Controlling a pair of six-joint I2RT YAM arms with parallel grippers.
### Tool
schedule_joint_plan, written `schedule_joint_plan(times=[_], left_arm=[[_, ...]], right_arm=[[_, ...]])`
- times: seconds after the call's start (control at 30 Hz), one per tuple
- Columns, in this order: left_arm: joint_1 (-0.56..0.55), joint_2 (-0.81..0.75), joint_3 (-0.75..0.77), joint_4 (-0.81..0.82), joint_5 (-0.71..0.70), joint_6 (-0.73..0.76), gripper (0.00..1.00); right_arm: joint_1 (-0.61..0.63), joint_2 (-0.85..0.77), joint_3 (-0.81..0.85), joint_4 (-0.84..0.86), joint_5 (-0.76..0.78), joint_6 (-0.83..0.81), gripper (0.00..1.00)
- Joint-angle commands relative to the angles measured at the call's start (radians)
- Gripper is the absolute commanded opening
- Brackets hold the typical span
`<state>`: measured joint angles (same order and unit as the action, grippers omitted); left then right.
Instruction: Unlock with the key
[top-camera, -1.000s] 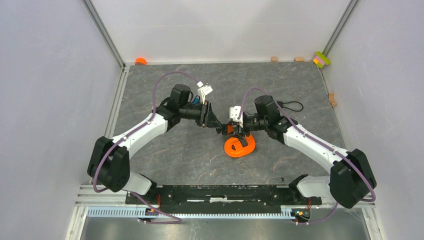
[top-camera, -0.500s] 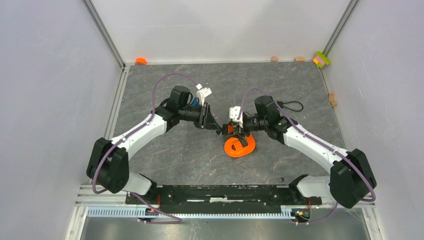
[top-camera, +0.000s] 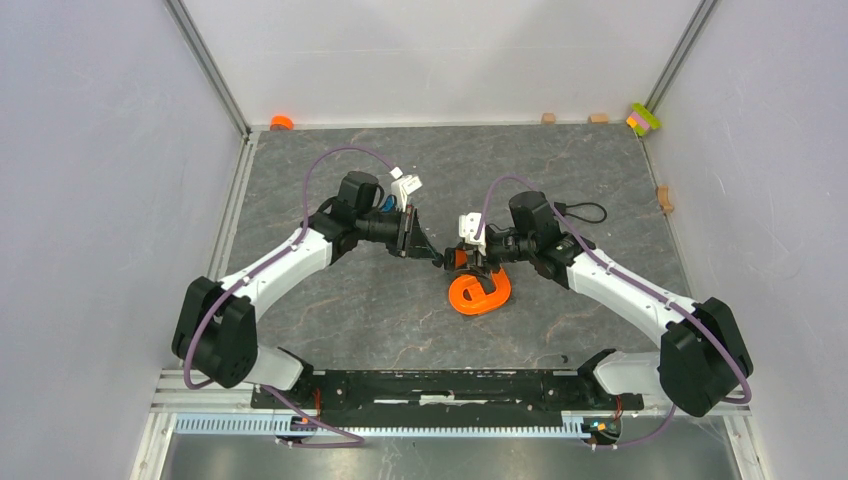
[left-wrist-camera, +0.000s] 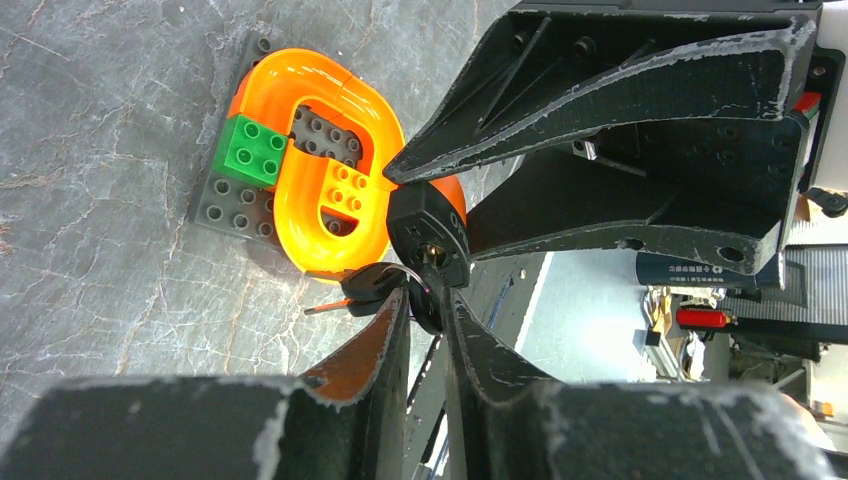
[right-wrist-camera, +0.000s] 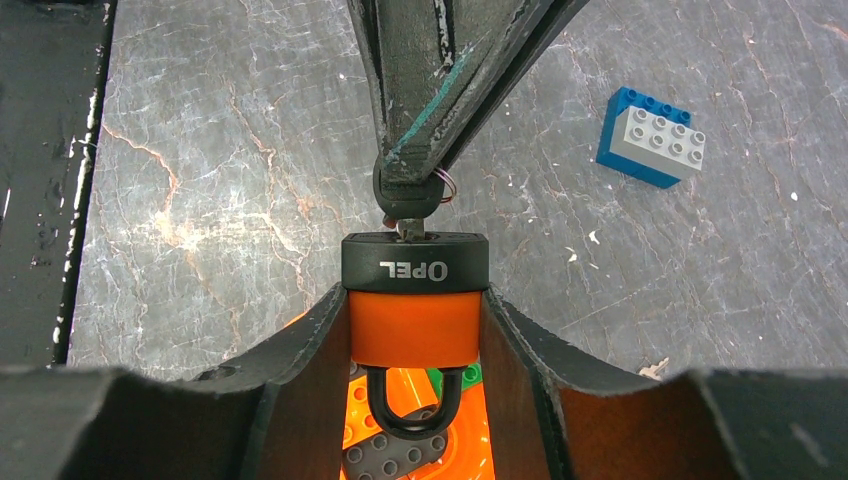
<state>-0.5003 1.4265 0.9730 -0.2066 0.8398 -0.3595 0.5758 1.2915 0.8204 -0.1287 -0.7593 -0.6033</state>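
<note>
Pinching the key (right-wrist-camera: 405, 203) tight in the left claw (left-wrist-camera: 425, 310), blade in the keyway of the orange padlock (right-wrist-camera: 415, 325) clamped in the right claw (right-wrist-camera: 415, 310), above the worktop (right-wrist-camera: 200, 150). Likely next: twist the key, bracing the padlock.

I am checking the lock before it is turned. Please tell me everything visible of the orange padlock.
The padlock has an orange body, a black end cap lettered OPEL and a black shackle with both legs seated. The right claw clamps its sides; the key, pinched by the left claw, meets its cap.
</note>
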Motion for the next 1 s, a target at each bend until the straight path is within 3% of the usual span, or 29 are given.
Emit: schedule_joint_plan(times=[0.0,0.17,0.37,0.67,0.77,0.97], left_arm=[[0.003,0.015,-0.003,0.040,0.025,-0.015,0.24],[0.002,0.040,-0.008,0.072,0.032,-0.058,0.18],[0.003,0.087,-0.007,0.112,0.031,-0.147,0.03],[0.003,0.101,-0.009,0.131,0.054,-0.221,0.02],[0.001,0.094,-0.013,0.137,0.058,-0.160,0.02],[-0.036,0.061,-0.018,0.071,0.048,0.133,0.02]], right_arm=[[-0.001,-0.014,0.008,0.051,-0.005,-0.009,0.00],[-0.001,-0.017,0.007,0.062,-0.003,0.007,0.00],[0.006,-0.039,-0.024,0.122,0.062,0.043,0.00],[0.033,-0.040,-0.055,0.183,0.115,0.043,0.00],[0.033,-0.023,-0.045,0.177,0.084,0.057,0.00],[0.032,-0.001,-0.028,0.166,0.036,0.087,0.00]])
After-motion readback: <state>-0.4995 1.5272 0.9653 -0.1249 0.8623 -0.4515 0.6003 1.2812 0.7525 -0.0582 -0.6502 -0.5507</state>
